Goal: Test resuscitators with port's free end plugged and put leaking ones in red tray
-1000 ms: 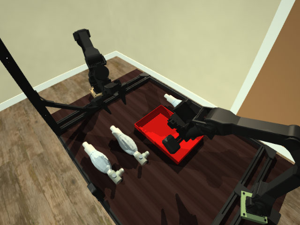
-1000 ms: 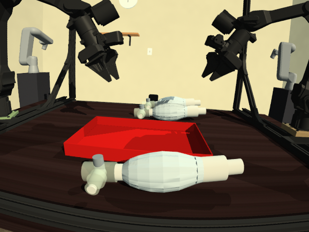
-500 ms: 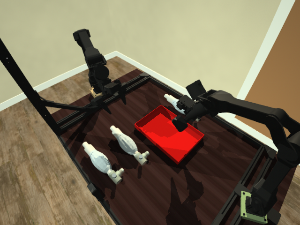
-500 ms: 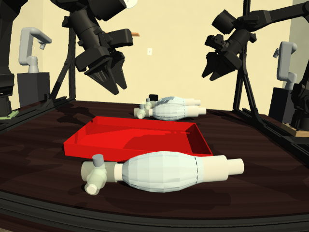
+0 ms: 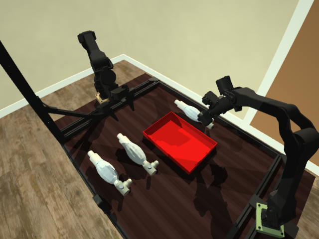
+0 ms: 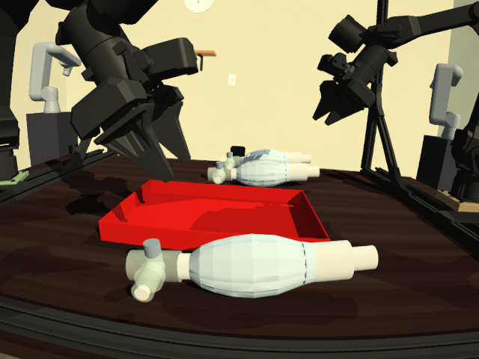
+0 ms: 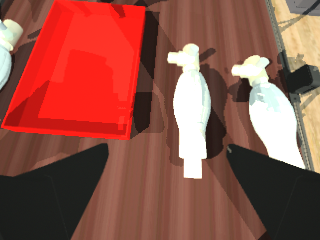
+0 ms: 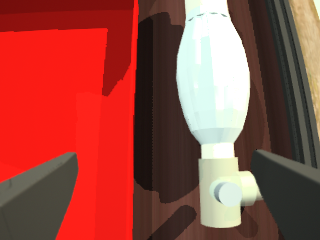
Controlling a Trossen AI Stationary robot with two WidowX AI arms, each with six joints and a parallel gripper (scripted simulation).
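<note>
Three breathing bags lie on the dark table (image 5: 164,203) (image 6: 402,309) (image 7: 150,200) (image 8: 165,100), all outside the red tray (image 5: 185,144) (image 6: 174,212) (image 7: 85,70) (image 8: 50,100); tray sits flat, no bag in it. Clock directions as in the top view: lone bag (image 5: 191,111) (image 6: 253,266) (image 7: 4,67) (image 8: 213,80) is just beside the tray at its 1 o'clock; middle bag (image 5: 135,153) (image 6: 263,172) (image 7: 191,100) is near it at 8 o'clock; outer bag (image 5: 105,171) (image 6: 266,154) (image 7: 272,115) is farther out, also at 8 o'clock, near the table edge. All three have tails toward about 10 o'clock, valves toward about 4; side ports on the middle and outer bags point to 2 o'clock. Right gripper (image 5: 206,123) (image 6: 177,170) (image 8: 166,152) hangs above the lone bag's valve end, tips down, fingers wide apart, nothing clamped; in its wrist view the valve (image 8: 219,200) shows between the fingers, toward the 3 o'clock one, and the port reaches that fingertip's outline; can't tell contact there. Left gripper (image 5: 125,114) (image 6: 321,120) (image 7: 167,149) hangs over the table at the tray's 10 o'clock, fingers fully apart, holding nothing.
</note>
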